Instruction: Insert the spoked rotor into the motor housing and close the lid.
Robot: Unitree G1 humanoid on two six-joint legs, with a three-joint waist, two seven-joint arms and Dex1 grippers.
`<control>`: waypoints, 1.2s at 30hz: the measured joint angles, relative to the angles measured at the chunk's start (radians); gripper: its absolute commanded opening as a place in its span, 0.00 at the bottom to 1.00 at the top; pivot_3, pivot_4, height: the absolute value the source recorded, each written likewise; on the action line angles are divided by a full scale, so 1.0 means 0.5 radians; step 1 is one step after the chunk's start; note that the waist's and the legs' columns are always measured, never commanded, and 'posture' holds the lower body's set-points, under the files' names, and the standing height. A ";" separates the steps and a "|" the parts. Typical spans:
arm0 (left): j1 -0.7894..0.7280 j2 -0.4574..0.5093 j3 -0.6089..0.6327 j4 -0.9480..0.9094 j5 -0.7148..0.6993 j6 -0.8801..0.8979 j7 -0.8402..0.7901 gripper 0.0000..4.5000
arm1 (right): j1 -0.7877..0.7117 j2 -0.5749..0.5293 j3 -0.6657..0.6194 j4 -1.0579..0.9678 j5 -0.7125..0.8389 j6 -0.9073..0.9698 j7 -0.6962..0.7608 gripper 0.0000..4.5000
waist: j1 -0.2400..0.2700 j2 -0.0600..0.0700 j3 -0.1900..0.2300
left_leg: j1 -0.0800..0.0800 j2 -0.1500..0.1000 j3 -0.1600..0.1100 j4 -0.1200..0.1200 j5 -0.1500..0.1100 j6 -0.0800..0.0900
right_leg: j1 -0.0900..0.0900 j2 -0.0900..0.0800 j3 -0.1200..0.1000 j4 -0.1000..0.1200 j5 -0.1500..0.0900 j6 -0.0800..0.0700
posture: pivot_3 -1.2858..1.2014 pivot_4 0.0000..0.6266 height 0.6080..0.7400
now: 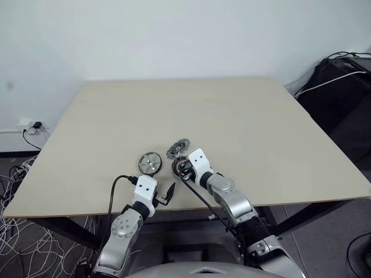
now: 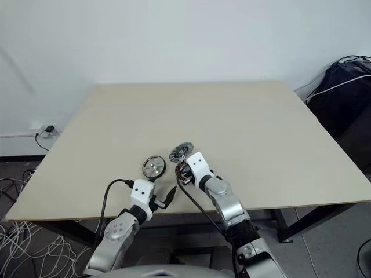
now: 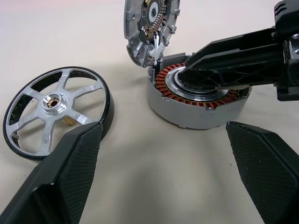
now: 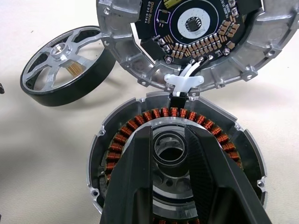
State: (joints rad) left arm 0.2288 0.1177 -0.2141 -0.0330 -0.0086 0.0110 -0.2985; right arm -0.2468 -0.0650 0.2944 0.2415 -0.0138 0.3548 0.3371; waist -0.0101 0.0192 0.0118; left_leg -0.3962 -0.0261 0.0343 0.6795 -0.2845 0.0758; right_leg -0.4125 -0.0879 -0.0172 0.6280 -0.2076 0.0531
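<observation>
- The motor housing [image 4: 175,161], a round grey metal cup ringed with orange-copper windings, sits on the pale wooden table [image 1: 243,121] near its front edge, slightly left of centre.
- The lid [image 4: 196,42], a dull-grey ribbed metal cap with a dark circuit board on its inner face, stands tilted open at the housing's far side, joined to it by short white wires.
- The spoked rotor [image 3: 56,109], a flat silver wheel with a dark outer rim, lies tilted just to the left of the housing, apart from it and not yet inserted.
- The right gripper [image 4: 169,154] reaches down into the housing, its two black fingers narrowly parted on either side of the grey centre hub; whether they press on it cannot be told.
- The left gripper [image 3: 163,172] hovers at the near table edge with fingers spread wide and nothing between them, facing the rotor and housing.
- Bare tabletop stretches far and right of the parts; the front edge lies close behind both grippers.
- Dark equipment with cables [image 1: 339,81] sits beyond the table's right side.
</observation>
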 measured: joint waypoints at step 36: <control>0.000 -0.003 0.000 0.000 -0.005 0.001 -0.002 1.00 | -0.031 0.014 0.087 -0.185 -0.038 0.241 0.051 0.00 | 0.000 0.000 0.000 | 0.000 0.000 0.000 0.000 0.000 0.000 | 0.000 -0.001 0.002 0.000 0.000 0.000 | 0.52 0.00 1.00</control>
State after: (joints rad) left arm 0.2289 0.1164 -0.2138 -0.0329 -0.0112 0.0114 -0.2997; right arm -0.2625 -0.0579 0.3378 0.1488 -0.0328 0.4752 0.3626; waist -0.0101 0.0191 0.0118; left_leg -0.3962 -0.0261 0.0343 0.6795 -0.2845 0.0757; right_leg -0.4126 -0.0883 -0.0162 0.6281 -0.2076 0.0531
